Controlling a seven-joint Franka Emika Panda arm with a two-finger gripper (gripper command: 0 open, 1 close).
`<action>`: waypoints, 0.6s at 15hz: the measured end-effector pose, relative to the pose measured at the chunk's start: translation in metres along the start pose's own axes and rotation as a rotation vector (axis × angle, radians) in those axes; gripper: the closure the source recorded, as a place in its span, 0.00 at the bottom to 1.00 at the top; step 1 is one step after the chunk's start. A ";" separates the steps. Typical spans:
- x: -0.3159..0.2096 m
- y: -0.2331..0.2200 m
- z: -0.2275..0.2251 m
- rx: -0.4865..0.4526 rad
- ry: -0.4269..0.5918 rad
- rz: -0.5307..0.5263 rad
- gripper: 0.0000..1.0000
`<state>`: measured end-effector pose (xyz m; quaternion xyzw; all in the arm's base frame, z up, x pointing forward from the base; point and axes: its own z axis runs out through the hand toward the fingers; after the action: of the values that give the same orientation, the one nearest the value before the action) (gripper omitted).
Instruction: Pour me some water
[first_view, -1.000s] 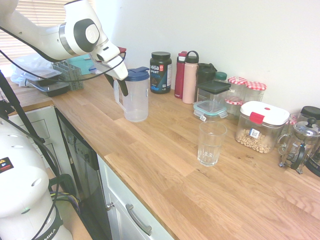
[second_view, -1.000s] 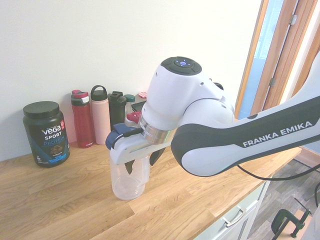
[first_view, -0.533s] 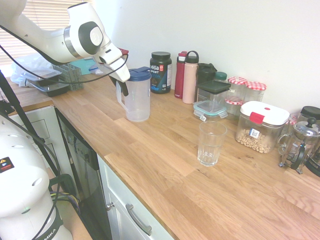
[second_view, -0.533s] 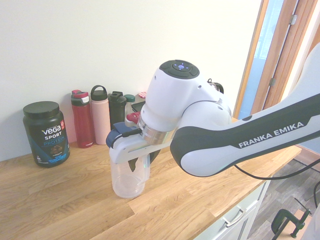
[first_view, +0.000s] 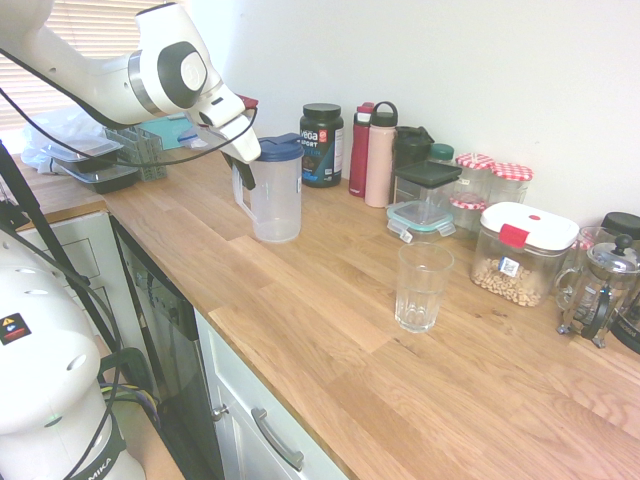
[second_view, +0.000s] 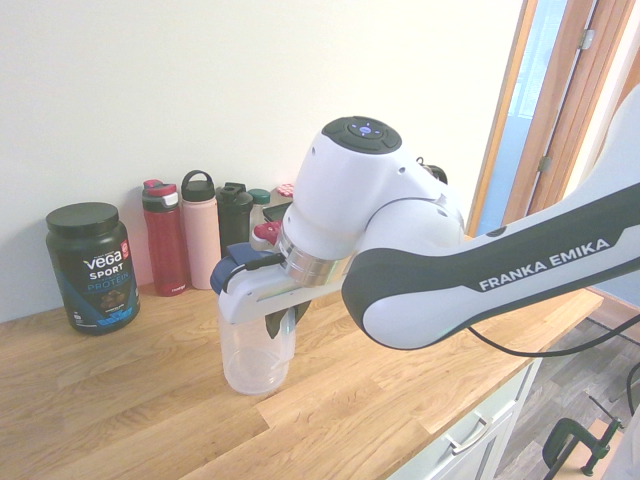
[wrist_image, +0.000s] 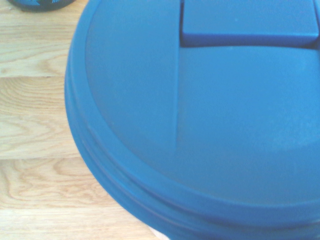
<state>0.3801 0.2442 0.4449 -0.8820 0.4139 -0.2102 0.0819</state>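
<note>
Have just brought the jaws together from wide apart, now closed on the handle (first_view: 246, 207) of the blue-lidded plastic pitcher (first_view: 278, 205), upright on the worktop (first_view: 300, 330). Can't make out water, presumably inside; seem ready to lift towards the glass tumbler (first_view: 418, 300).
</note>
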 end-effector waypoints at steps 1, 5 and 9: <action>0.001 0.000 -0.001 0.002 -0.001 0.001 1.00; 0.009 0.003 -0.029 0.031 -0.027 -0.011 1.00; 0.037 0.034 -0.093 0.011 -0.074 -0.147 1.00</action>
<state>0.3363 0.1970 0.5290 -0.9167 0.3434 -0.1850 0.0865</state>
